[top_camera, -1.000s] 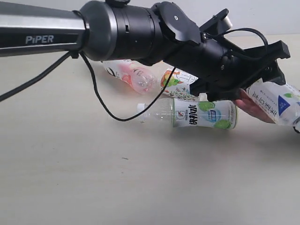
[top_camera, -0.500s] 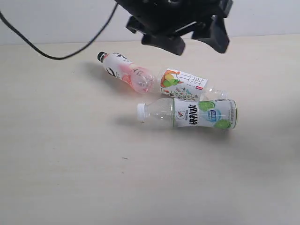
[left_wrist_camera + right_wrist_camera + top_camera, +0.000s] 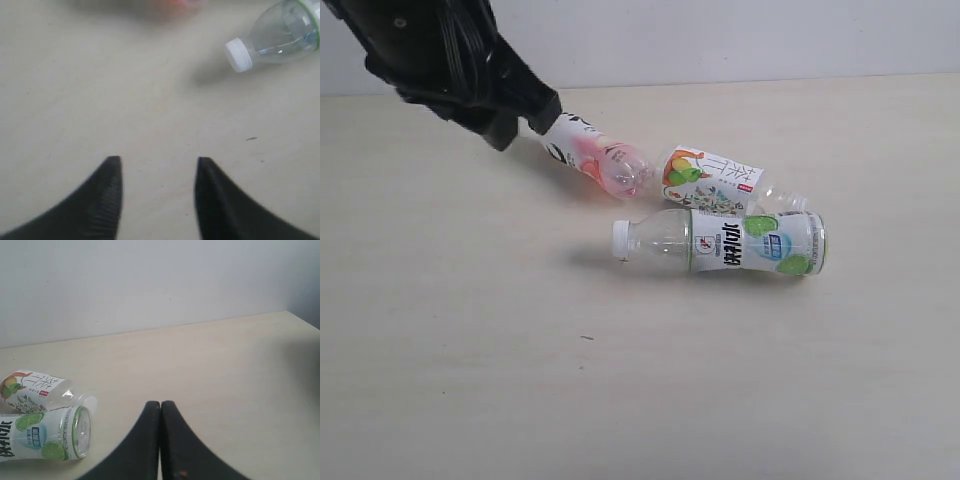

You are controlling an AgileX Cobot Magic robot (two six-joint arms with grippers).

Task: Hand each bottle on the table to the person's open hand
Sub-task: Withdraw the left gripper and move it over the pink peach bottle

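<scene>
The left gripper gapes empty, the right gripper is pinched closed; best straddle the pink bottle mid-body.

Looked down past the left gripper, parted, with bare pale table showing in the gap. Noted two black fingers, tapering to points, ribbed on the inner faces. Found a clear bottle lying on its side well beyond the tips and off to one side, apart from the gripper, white cap turned toward open table, soft shadow beside it. Caught a thin green band on the bottle's body. Made out a blurred pink-red shape farther off, too soft to identify. Spotted a tiny dark speck between bottle and nearer finger.
</scene>
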